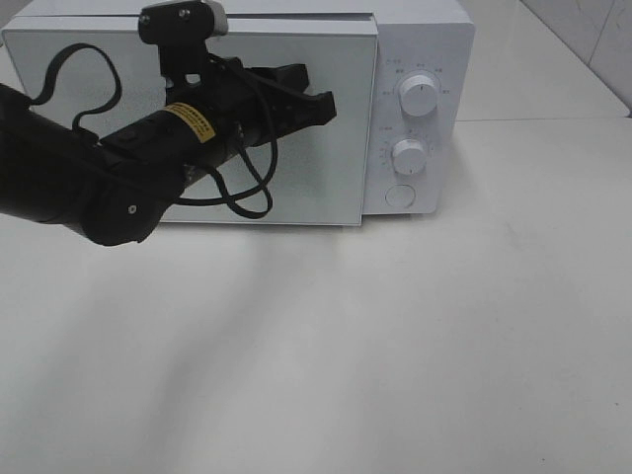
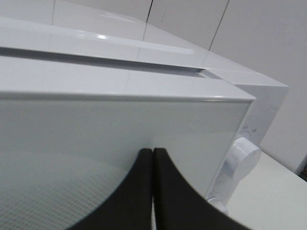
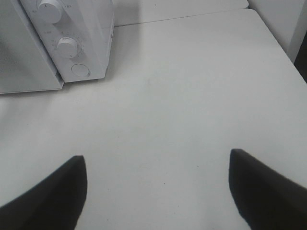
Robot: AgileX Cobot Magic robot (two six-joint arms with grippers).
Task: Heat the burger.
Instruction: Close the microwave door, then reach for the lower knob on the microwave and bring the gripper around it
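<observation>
The burger is hidden; no view shows it. A white microwave (image 1: 425,59) stands at the back of the table, its frosted door (image 1: 326,188) almost flush with the body. My left gripper (image 1: 324,103) is shut with nothing between its fingers, its tips at the upper right part of the door. The left wrist view shows the two black fingertips (image 2: 144,165) pressed together against the door (image 2: 120,120). My right gripper (image 3: 157,155) is open and empty, hovering over bare table in front of the microwave (image 3: 93,43); it is outside the exterior view.
The control panel right of the door carries an upper knob (image 1: 420,98), a lower knob (image 1: 408,154) and a round button (image 1: 399,196). White table (image 1: 395,346) spreads in front of the microwave. A tiled wall rises at the back right.
</observation>
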